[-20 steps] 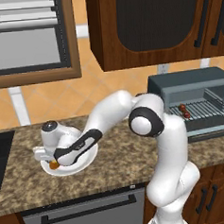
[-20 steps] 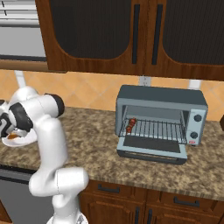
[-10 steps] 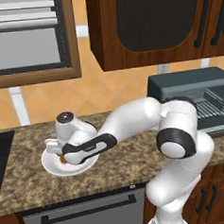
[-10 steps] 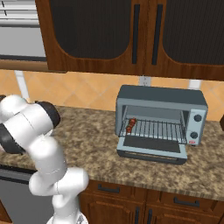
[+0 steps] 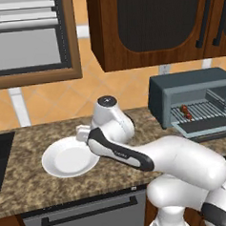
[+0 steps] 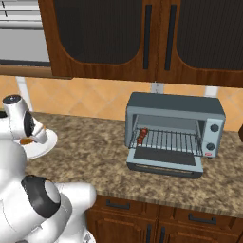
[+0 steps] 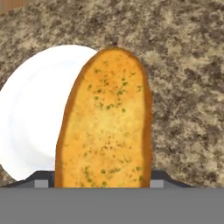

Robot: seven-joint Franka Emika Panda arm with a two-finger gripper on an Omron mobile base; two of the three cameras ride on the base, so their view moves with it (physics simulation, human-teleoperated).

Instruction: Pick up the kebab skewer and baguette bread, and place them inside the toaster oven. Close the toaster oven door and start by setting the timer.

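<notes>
Bread: the baguette bread (image 7: 105, 122) is seen large in the hand view, golden with green flecks, pinched between the two finger tips of the gripper (image 7: 103, 180) and lifted over the right edge of the plate.
Gripper: its jaws are held apart by the bread's width and pressed against its sides.
Skewer: the kebab skewer (image 6: 141, 136) is laid on the wire rack at the left end of the toaster oven (image 6: 173, 131).
Oven door: the toaster oven door (image 6: 164, 162) is folded down flat in front of the opening.
Plate: a white plate (image 5: 68, 158) is set on the counter, left of the oven and well apart from it.
Counter: a speckled brown stone counter (image 6: 95, 152) is shown.
Room: dark wood cabinets (image 6: 142, 38) are hung above an orange tiled wall (image 5: 127, 87).
</notes>
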